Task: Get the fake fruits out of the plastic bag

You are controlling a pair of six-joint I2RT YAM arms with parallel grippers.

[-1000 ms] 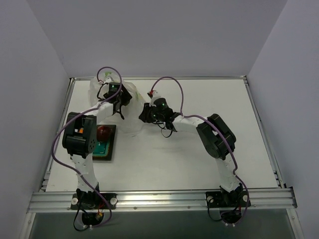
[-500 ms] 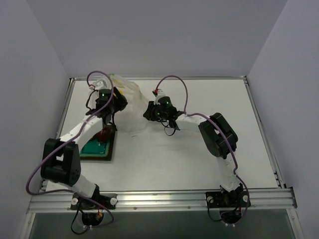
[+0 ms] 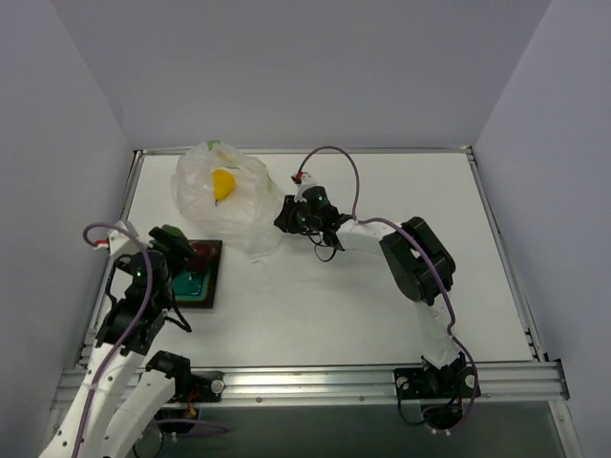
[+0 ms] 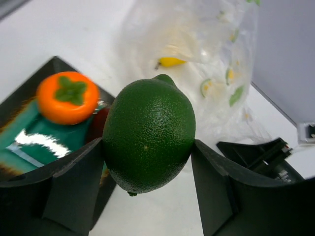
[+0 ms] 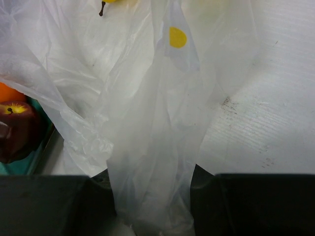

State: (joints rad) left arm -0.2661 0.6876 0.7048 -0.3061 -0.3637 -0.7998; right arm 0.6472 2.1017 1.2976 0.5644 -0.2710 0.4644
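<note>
My left gripper [image 4: 147,162] is shut on a green fake fruit [image 4: 148,135] and holds it above the table next to the green tray [image 3: 196,281]. An orange fruit [image 4: 68,97] and a dark red fruit [image 3: 200,254] lie in the tray. The plastic bag [image 3: 229,205] lies at the back with a yellow pear-shaped fruit [image 3: 222,181] inside. My right gripper [image 5: 152,201] is shut on a fold of the bag [image 5: 152,147] at its right edge. In the top view the left gripper [image 3: 177,243] is over the tray's left side.
The right arm [image 3: 410,258] reaches across the middle of the table to the bag. The white walls close in the table at the back and sides. The metal rail [image 3: 305,382] runs along the near edge.
My left arm has pulled back from the bag to the tray at the near left, carrying the green fruit. The yellow fruit in the bag now shows. The right gripper has stayed on the bag.
</note>
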